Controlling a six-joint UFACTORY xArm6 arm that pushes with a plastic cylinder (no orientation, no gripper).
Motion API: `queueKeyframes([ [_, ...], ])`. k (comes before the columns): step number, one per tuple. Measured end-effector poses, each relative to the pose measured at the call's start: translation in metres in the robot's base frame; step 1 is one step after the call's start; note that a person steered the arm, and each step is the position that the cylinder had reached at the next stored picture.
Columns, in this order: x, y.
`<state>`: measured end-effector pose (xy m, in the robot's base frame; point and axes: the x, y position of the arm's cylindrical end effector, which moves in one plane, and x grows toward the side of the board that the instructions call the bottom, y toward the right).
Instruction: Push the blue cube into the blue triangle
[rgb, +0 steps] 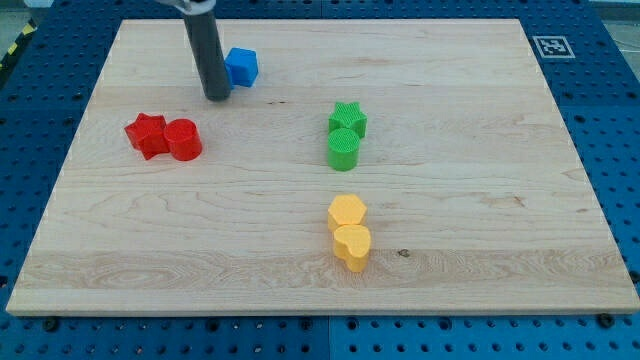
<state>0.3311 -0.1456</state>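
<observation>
Now the rod comes down at the far left of the board (480, 290), with no jaws and nothing held; my tip (217, 97) sits just left of the blue cube (241, 67). Nearer and to the left, a red star (147, 134) touches a red cylinder (184, 140). Right of centre, a green star (348, 119) touches a green cylinder (343, 149). Nearer still, two yellow blocks (349, 231) touch.

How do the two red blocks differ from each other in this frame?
The red star has pointed arms; the red cylinder is round. The star lies nearer the view's left, the cylinder on its right. Both are red and touch each other, well below my tip.
</observation>
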Motion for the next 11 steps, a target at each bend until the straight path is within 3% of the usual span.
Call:
queueKeyframes([
  [1, -0.037, -0.023],
  [4, 0.009, 0.011],
  [6, -0.036, 0.038],
  [7, -0.046, 0.04],
  [8, -0.027, 0.075],
  [9, -0.039, 0.117],
  [10, -0.078, 0.121],
  [11, -0.082, 0.095],
])
